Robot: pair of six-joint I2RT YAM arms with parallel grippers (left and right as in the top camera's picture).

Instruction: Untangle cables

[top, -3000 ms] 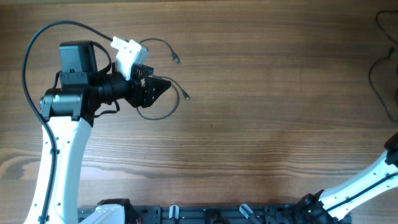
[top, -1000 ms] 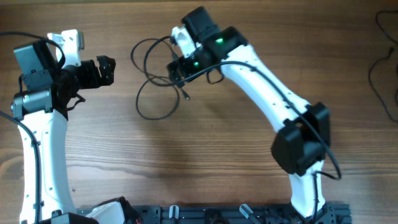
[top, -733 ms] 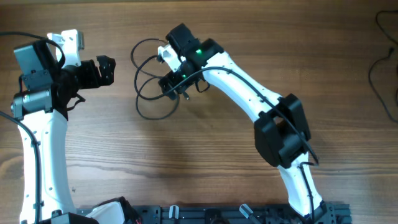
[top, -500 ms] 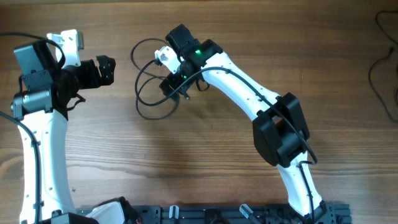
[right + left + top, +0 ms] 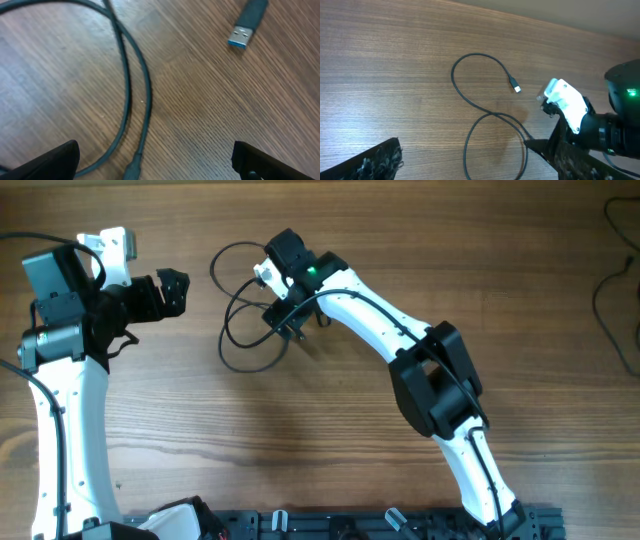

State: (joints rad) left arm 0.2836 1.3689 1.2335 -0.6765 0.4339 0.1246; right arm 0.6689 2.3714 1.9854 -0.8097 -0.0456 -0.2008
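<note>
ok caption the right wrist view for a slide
Open right gripper above two black cable strands on the wooden table, USB plug nearby

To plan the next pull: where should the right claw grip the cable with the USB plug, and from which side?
Take the cable just behind its USB plug, with the right claw coming from above, jaws across the cord. That end lies flat and apart from the looped strands, so probably nothing else is caught.

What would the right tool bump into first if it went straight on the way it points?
Most likely the cables lying just ahead of the right tool, on the table; depth is unclear.
</note>
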